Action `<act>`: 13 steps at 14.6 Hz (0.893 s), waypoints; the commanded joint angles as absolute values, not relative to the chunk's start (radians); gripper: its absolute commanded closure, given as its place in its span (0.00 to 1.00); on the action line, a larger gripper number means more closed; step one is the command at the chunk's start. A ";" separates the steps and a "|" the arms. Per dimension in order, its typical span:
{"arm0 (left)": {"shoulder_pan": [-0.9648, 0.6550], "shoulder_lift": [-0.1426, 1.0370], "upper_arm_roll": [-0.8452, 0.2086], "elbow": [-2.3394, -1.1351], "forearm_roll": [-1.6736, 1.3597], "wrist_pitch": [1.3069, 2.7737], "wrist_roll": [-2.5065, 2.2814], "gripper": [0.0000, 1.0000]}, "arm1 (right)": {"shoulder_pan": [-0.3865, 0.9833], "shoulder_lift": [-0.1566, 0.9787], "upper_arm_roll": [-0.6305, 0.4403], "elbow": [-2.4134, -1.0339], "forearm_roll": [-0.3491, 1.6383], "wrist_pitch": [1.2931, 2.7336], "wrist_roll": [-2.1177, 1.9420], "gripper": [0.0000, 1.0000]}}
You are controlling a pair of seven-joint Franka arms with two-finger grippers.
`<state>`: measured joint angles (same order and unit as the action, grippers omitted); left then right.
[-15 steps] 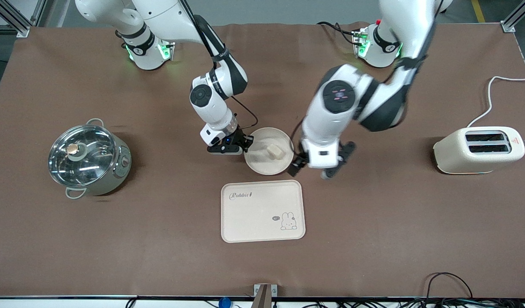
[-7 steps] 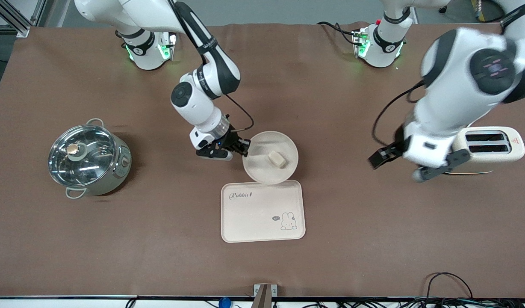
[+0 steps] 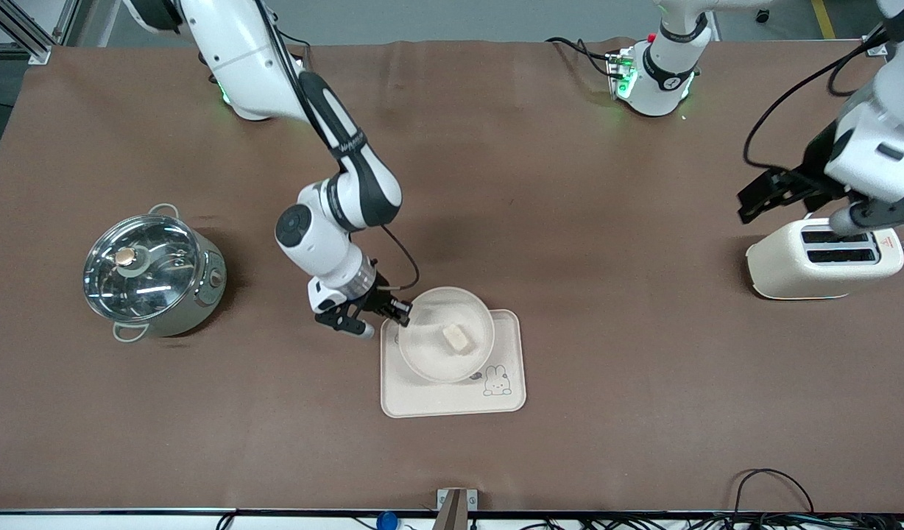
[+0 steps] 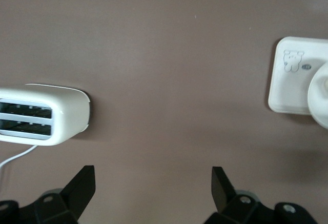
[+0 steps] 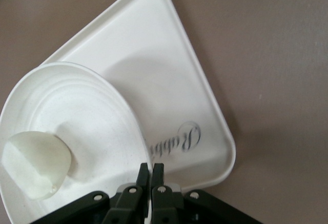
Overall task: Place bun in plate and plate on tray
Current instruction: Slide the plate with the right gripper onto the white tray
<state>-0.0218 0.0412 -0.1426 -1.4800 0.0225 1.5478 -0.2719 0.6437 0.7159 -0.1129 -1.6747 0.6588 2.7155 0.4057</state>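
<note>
The round cream plate (image 3: 422, 350) is over the part of the cream tray (image 3: 452, 401) farther from the front camera, and it casts a shadow on the tray. The small bun (image 3: 457, 338) lies in the plate. My right gripper (image 3: 402, 311) is shut on the plate's rim at the edge toward the right arm's end. In the right wrist view the gripper (image 5: 151, 170) pinches the plate (image 5: 77, 121) with the bun (image 5: 36, 165) in it, above the tray (image 5: 169, 80). My left gripper (image 3: 789, 218) is open and empty, up over the table beside the toaster, as the left wrist view (image 4: 154, 175) also shows.
A cream toaster (image 3: 820, 258) with a white cord stands toward the left arm's end; it also shows in the left wrist view (image 4: 43, 114). A steel pot with a glass lid (image 3: 154, 272) stands toward the right arm's end. Brown cloth covers the table.
My right gripper has carried the plate with the bun from the table to over the tray. My left arm has swung away from the plate to beside the toaster.
</note>
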 commanded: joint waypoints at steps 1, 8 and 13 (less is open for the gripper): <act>-0.011 -0.070 -0.141 -1.592 0.020 1.529 -0.218 0.00 | 0.612 0.762 -0.101 -1.598 0.673 2.703 0.420 1.00; 0.014 -0.120 -0.137 -1.634 -0.008 1.485 -0.120 0.00 | 0.614 0.851 -0.101 -1.497 0.669 2.703 0.446 1.00; 0.021 -0.109 -0.141 -1.620 -0.006 1.485 -0.100 0.00 | 0.629 0.857 -0.101 -1.511 0.666 2.707 0.445 0.97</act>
